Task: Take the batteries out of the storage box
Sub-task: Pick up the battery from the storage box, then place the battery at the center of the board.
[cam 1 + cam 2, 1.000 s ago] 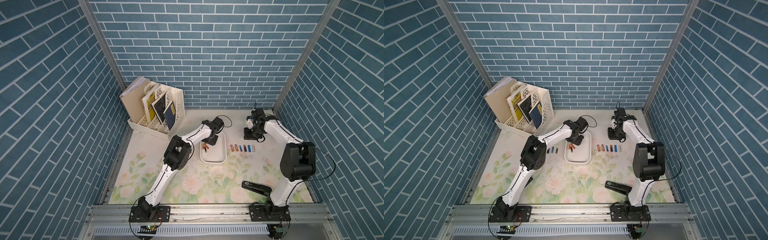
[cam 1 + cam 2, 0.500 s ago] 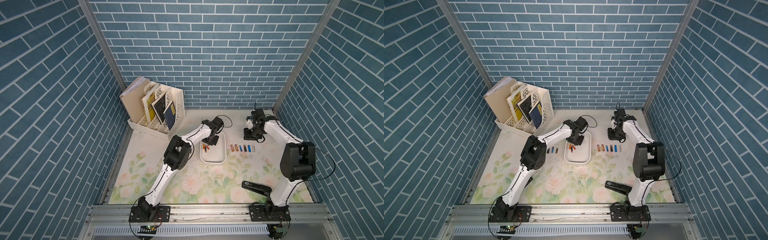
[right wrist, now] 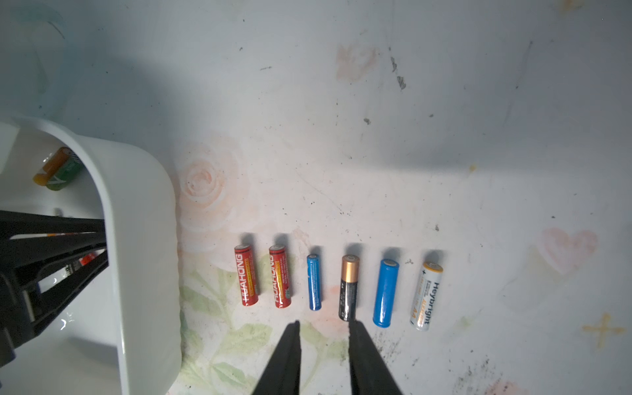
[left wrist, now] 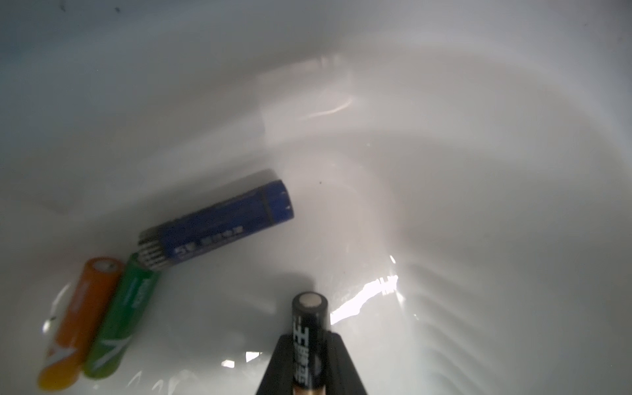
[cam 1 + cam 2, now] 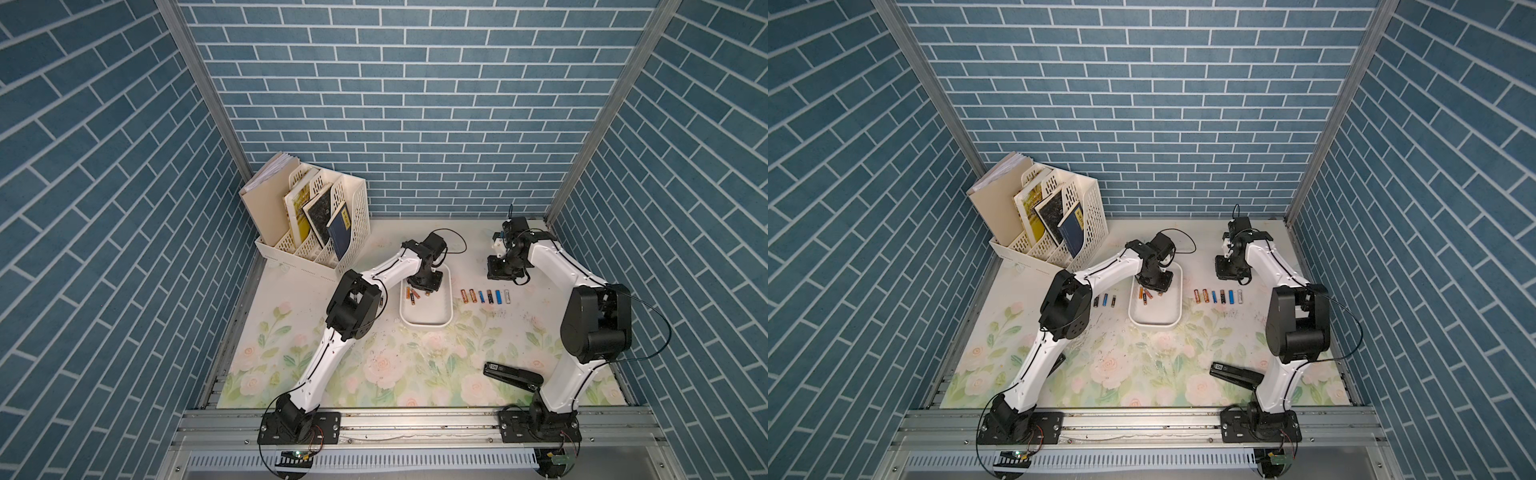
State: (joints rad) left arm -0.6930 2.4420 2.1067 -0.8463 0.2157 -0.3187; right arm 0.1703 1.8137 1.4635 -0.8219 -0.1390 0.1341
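The left gripper (image 4: pixel 310 338) has just clamped shut on a black battery (image 4: pixel 307 309) inside the box (image 4: pixel 444 136) — so, I judge, a lift-out is next — with three more batteries (image 4: pixel 219 227) lying near its tips, still to be taken.

Storage box (image 5: pixel 426 333): 3 batteries (image 4: pixel 126 316) crowd far end; nearer floor seems free.

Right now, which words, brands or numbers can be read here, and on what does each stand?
"HUAHONG": on each of the two red batteries in the row on the mat.
"Heybright" and "AA": on the white battery at that row's other end.
"5": on the blue battery in the storage box; the rest is blurred.
Blurred: print on the green battery and the black battery, left wrist view.
Too small: the book covers.
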